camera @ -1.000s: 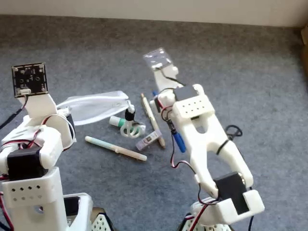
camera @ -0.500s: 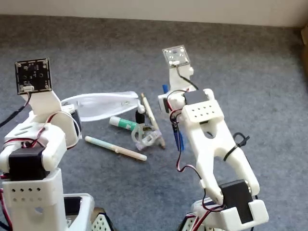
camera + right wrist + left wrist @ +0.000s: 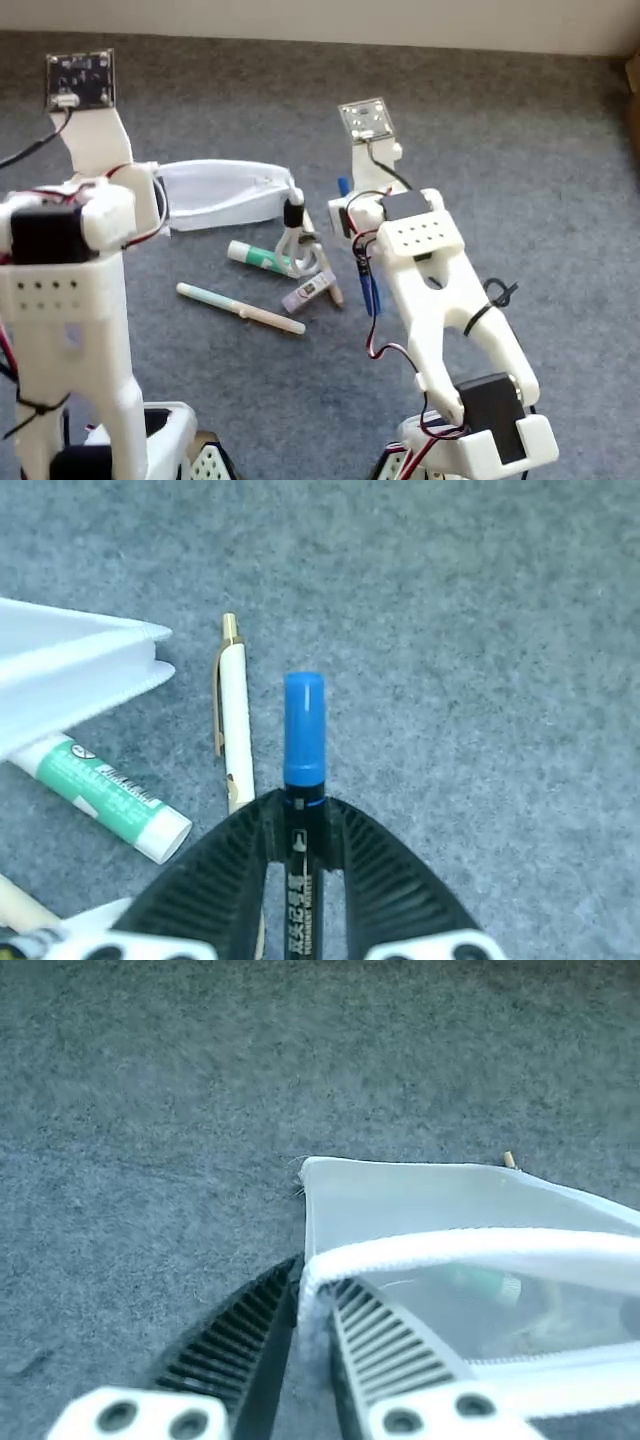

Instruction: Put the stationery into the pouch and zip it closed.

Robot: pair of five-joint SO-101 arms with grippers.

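My left gripper [image 3: 305, 1300] is shut on the corner of the translucent white pouch [image 3: 470, 1220], holding that end off the carpet; from above the pouch [image 3: 225, 195] stretches from the left gripper [image 3: 160, 200] toward the middle, with a clear ring charm [image 3: 303, 255] hanging from its far end. The right gripper [image 3: 303, 815] is shut on a blue marker [image 3: 303, 730], beside the pouch's free end; from above the marker [image 3: 371, 287] lies along the right gripper [image 3: 350, 215]. On the carpet lie a cream pen [image 3: 232, 720], a green-and-white glue stick [image 3: 258, 258], a long pale pen [image 3: 240, 308] and a small lilac piece [image 3: 308, 292].
Grey carpet [image 3: 520, 170] stretches open to the right of and behind the arms. A black cable loop [image 3: 492, 290] hangs off the right arm. The loose stationery is clustered between the two arm bases.
The left arm has risen, lifting the pouch's held end and dragging pouch and charm rightward. The right arm shifted right with the marker a second ago, then held still.
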